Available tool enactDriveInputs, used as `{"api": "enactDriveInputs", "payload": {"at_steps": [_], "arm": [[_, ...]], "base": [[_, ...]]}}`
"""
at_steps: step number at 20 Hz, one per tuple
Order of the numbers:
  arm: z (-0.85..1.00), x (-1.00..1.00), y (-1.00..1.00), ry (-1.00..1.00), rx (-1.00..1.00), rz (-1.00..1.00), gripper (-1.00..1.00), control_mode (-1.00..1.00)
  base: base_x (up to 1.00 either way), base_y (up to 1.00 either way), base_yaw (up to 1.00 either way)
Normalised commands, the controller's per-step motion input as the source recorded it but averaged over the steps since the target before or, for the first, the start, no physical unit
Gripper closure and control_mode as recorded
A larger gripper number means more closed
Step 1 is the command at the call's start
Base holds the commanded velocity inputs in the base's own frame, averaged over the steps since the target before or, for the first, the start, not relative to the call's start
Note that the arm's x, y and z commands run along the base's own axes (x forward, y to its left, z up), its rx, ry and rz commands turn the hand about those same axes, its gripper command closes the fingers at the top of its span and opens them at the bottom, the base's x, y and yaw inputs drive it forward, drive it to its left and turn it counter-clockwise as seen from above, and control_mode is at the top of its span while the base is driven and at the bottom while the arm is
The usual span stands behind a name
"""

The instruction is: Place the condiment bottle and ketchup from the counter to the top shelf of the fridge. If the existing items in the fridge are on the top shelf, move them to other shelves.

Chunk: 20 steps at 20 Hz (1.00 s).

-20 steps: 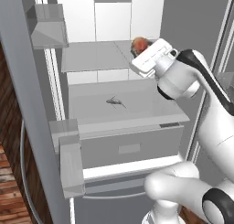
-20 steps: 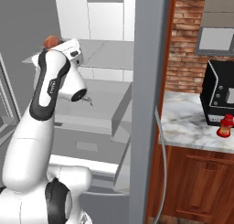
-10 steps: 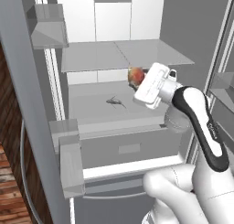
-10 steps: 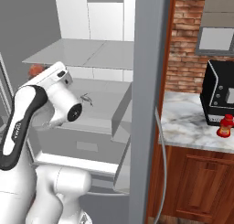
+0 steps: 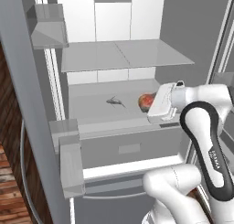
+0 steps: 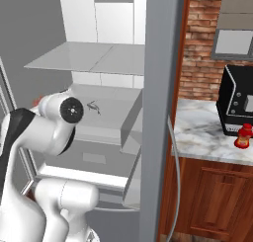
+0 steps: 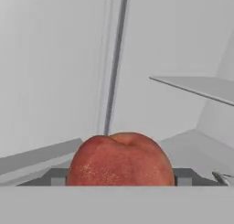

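My gripper [image 5: 150, 105] is shut on the round red-orange fruit [image 5: 144, 100], one of the existing items, low over the right side of the fridge's second shelf [image 5: 91, 109]. In the hand view the fruit [image 7: 119, 159] sits between the two fingers [image 7: 57, 176]. The thin dark sprig [image 5: 114, 101] lies on that same shelf, left of the fruit. The top shelf [image 5: 123, 54] above is bare. The red ketchup [image 6: 242, 136] stands on the marble counter [image 6: 202, 137]. The condiment bottle is out of view.
A black appliance [image 6: 238, 102] stands on the counter behind the ketchup. Grey door bins [image 5: 71, 159] hang at the left, and a drawer [image 5: 130, 147] sits below the second shelf. The fridge's open door [image 6: 158, 112] separates shelves from counter.
The arm has come down from the top shelf's height to the second shelf, carrying the fruit with it. The sprig and the ketchup have stayed put.
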Motion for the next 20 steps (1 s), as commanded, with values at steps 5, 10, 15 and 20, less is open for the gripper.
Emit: {"api": "enactDriveInputs", "payload": {"at_steps": [5, 10, 15, 20], "arm": [[-0.01, 0.37, -0.08, 0.33, -0.07, -0.22, 1.00, -1.00], [-0.03, 0.12, -0.02, 0.09, -0.02, -0.05, 1.00, -1.00], [-0.49, 0.21, -0.06, 0.14, 0.00, -0.07, 1.00, -1.00], [-0.53, 0.40, 0.00, 0.18, -0.04, -0.16, 1.00, -1.00]], "base": [[0.00, 0.00, 0.00], [0.00, 0.00, 0.00], [0.00, 0.00, 0.00], [0.00, 0.00, 0.00]]}}
